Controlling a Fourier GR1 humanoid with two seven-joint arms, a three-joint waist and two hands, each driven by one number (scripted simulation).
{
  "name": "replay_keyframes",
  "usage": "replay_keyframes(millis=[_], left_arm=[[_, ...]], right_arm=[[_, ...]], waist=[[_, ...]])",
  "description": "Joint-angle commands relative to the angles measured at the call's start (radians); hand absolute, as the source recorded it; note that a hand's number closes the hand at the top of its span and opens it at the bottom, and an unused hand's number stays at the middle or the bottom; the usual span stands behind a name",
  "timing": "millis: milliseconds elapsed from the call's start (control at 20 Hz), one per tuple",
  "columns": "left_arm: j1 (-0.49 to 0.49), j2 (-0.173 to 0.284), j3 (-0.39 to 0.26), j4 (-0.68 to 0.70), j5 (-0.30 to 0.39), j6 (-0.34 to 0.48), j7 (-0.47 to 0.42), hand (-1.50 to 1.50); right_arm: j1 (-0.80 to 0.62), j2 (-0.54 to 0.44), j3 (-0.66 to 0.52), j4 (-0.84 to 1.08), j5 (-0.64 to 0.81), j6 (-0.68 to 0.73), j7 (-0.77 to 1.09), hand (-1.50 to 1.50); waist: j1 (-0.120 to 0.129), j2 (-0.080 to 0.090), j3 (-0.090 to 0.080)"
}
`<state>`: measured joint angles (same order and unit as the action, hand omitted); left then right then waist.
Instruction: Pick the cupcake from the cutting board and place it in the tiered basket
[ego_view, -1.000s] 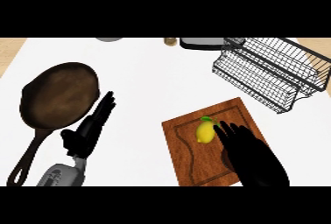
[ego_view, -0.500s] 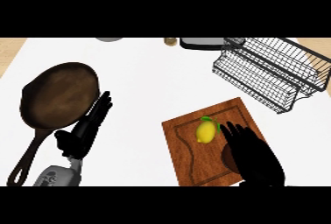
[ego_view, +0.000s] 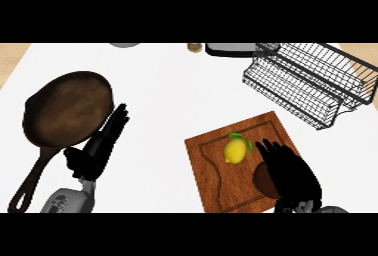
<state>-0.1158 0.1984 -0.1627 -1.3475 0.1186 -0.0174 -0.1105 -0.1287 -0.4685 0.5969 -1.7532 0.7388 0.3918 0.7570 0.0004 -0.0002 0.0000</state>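
Hovering open and empty, the right hand has a dark round thing, probably the cupcake, just left of its palm; close fingers round that, not the lemon ahead.

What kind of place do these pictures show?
Most likely a kitchen counter: a dark frying pan lies on the white top, beside a wooden cutting board and a black wire tiered basket.

Bright, even light; white counter nearly shadowless, black hands show almost no surface detail.
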Motion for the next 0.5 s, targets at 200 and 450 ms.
replay_keyframes(millis=[200, 450], left_arm=[[0.006, -0.008, 0.039, -0.013, -0.015, -0.028, 0.02, 0.0], [-0.058, -0.041, 0.053, 0.059, -0.047, -0.022, 0.01, 0.0]], right_arm=[[0.024, 0.081, -0.066, 0.06, 0.026, -0.052, -0.164, 1.5], [0.055, 0.069, -0.069, 0.035, 0.113, -0.127, -0.273, 1.5]], waist=[[0.001, 0.0, 0.0], [-0.004, 0.0, 0.0]])
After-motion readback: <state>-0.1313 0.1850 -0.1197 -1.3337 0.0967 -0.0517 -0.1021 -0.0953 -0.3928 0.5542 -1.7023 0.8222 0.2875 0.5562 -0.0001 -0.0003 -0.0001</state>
